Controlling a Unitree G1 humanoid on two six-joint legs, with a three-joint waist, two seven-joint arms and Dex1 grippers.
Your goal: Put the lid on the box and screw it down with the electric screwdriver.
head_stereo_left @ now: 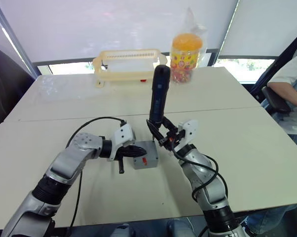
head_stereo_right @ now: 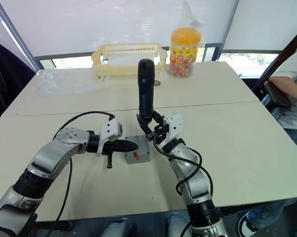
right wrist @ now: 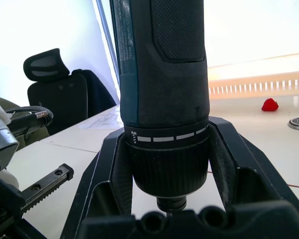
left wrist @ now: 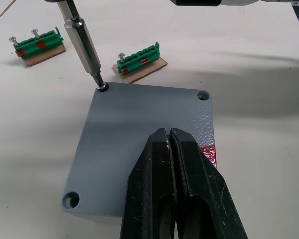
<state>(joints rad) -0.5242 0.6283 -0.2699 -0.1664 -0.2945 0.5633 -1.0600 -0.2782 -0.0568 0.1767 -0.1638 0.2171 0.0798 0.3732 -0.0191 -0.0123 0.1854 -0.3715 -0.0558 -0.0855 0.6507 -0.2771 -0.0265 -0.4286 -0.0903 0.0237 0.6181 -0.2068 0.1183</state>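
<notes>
Lid already sitting flush on the box, near the middle of the table, red mark on the box's side. Bit of the screwdriver planted in one corner screw hole, tool standing about upright. Other two visible corner holes look empty, though hard to say for sure.

Left hand clenched, fingers pressed together and resting flat on the lid, pinning it down rather than gripping anything. Right hand clamped on the screwdriver low on its barrel, just above the bit.

Handling guesses: lid looks like stiff, light plastic with a slightly textured face, so not too slippery, but light enough to spin or skate under the driver's torque unless held down. Pressing on top, away from the corner being driven, seems the sane spot. Screwdriver looks top-heavy held that low, so could tip off the screw head. Grip near the collar gives good aim at least.

Further out: two little green terminal blocks on cardboard just beyond the box. Cream basket and a yellow-lidded candy jar at the far edge. Person's arm off to the right.
</notes>
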